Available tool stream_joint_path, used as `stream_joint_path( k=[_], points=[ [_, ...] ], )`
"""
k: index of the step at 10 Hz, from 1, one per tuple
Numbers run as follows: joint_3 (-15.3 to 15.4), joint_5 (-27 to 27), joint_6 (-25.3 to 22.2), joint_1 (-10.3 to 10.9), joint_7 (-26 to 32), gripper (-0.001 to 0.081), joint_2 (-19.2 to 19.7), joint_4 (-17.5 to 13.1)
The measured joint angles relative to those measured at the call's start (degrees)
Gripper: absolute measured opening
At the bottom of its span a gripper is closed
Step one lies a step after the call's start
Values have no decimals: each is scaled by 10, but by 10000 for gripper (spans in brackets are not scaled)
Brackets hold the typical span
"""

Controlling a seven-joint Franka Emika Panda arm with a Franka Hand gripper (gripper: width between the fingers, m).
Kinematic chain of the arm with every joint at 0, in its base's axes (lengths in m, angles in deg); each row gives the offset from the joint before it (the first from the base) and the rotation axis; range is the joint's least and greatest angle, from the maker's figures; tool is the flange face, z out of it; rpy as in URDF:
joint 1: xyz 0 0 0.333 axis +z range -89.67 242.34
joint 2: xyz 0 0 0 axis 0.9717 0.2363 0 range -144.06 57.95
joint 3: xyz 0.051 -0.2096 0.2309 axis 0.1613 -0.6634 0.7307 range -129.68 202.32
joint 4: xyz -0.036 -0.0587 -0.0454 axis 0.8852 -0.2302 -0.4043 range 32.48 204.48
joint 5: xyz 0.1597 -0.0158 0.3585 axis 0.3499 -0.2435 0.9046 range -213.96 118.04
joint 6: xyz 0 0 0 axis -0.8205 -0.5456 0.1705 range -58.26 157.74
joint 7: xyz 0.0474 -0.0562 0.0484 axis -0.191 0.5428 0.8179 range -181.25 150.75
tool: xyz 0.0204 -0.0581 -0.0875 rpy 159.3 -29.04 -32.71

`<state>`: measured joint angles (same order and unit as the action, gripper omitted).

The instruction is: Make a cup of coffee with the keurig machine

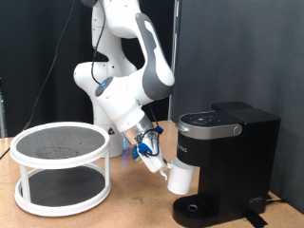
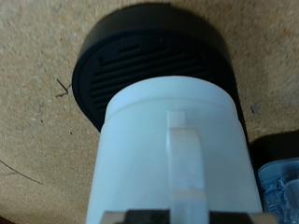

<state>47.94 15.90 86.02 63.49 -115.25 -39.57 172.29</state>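
Over the bench point(image 1: 123, 214), my claw point(image 1: 160, 169) is gripping the cup point(image 1: 180, 178) tilted above the keurig's point(image 1: 228, 157) tray point(image 2: 149, 70); released crooked, it could tip off.

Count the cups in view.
1: the cup sits in the end effector, above the keurig machine drip tray. Others could be hidden behind the machine.

The cup point(image 2: 173, 149) looks like smooth, glossy white ceramic. The keurig machine point(image 1: 226, 157) is matt black plastic with a shinier top panel; its drip tray point(image 2: 149, 61) is ribbed black plastic. The table point(image 2: 37, 56) is speckled, rough particle wood.
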Motion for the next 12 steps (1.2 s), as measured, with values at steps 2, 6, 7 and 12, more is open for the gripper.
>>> stream_joint_path(
  k=[2, 6, 7, 12],
  points=[
    [14, 11, 20, 4, 0, 0, 11, -4],
    [30, 44, 49, 4, 12, 0, 36, -11],
    [32, 55, 55, 4, 20, 0, 42, -12],
    [41, 94, 68, 4, 55, 111, 59, -22]
  ],
)
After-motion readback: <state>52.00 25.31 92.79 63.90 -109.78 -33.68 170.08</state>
